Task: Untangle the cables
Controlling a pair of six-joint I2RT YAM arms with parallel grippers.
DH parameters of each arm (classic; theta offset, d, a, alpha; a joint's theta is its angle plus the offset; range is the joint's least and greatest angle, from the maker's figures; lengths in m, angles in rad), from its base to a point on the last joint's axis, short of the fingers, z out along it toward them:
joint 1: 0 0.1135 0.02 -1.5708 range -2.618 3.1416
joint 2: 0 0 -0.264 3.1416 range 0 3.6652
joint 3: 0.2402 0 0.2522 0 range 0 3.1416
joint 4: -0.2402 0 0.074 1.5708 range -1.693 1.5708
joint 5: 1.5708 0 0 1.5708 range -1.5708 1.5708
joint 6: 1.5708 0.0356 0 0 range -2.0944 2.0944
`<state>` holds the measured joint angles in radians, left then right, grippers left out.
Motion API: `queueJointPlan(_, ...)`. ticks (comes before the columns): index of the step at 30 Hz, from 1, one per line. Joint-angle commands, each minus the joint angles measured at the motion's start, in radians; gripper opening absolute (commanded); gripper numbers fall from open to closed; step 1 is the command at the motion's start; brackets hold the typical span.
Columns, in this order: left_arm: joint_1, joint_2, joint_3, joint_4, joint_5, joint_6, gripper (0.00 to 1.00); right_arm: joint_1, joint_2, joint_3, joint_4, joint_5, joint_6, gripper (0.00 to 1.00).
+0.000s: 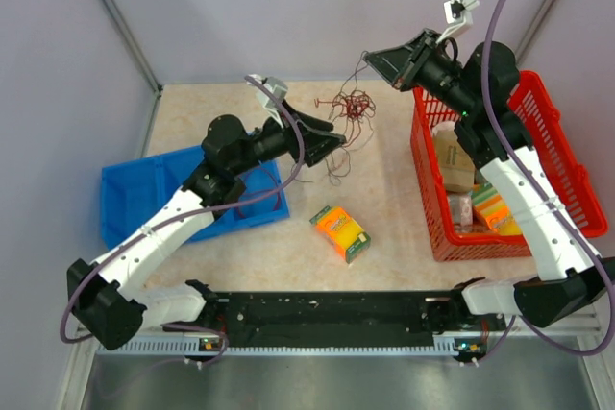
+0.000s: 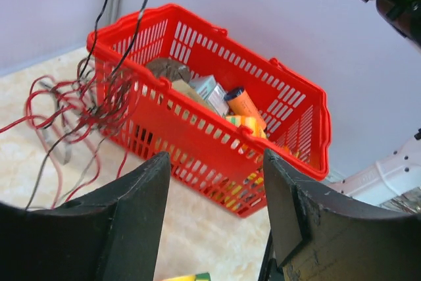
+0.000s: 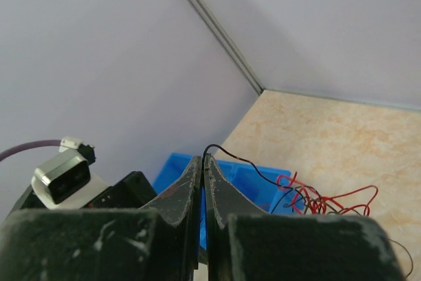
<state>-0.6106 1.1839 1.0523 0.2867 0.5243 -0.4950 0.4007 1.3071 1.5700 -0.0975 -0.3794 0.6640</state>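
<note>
The cables (image 1: 353, 106) are a knotted clump of thin dark red and blackish wires, lifted above the table's far middle. Loose loops trail down to the table (image 1: 336, 166). My right gripper (image 1: 369, 57) is raised at the back and shut on one black strand, which runs from its tip (image 3: 205, 158) down to the clump (image 3: 309, 199). My left gripper (image 1: 336, 133) is open and empty, just left of and below the clump. In the left wrist view the clump (image 2: 75, 106) hangs to the left of the open gripper (image 2: 217, 159), apart from it.
A red basket (image 1: 527, 103) holding packaged goods stands at the right, and also shows in the left wrist view (image 2: 164, 27). A blue bin (image 1: 130, 194) lies at the left under the left arm. An orange-green box (image 1: 340, 233) lies in the near middle.
</note>
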Motion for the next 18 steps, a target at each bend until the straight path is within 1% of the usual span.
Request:
queueJointPlan(1,-0.060,0.045,0.101,-0.049,-0.173,0.103,0.62,-0.011,-0.014,0.004,0.071,-0.033,0.036,0.00)
queueJointPlan(3,-0.070,0.084,0.165,-0.118,-0.223,0.159,0.58,-0.010,-0.011,0.008,0.070,-0.047,0.037,0.00)
queueJointPlan(6,-0.093,0.123,0.242,-0.202,-0.285,0.228,0.57,-0.011,-0.009,0.021,0.055,-0.053,0.028,0.00)
queueJointPlan(9,-0.115,0.138,0.253,-0.175,-0.322,0.280,0.59,-0.011,-0.008,0.016,0.059,-0.062,0.028,0.00)
queueJointPlan(10,-0.118,0.149,0.259,-0.176,-0.322,0.286,0.59,-0.011,-0.006,0.013,0.064,-0.067,0.032,0.00)
queueJointPlan(12,-0.121,0.175,0.288,-0.204,-0.288,0.283,0.51,-0.011,-0.008,0.010,0.070,-0.072,0.037,0.00)
queueJointPlan(14,-0.126,0.190,0.295,-0.204,-0.245,0.271,0.47,-0.011,-0.006,0.010,0.068,-0.070,0.036,0.00)
queueJointPlan(18,-0.144,0.195,0.267,-0.182,-0.211,0.263,0.46,-0.011,-0.009,0.009,0.071,-0.072,0.036,0.00)
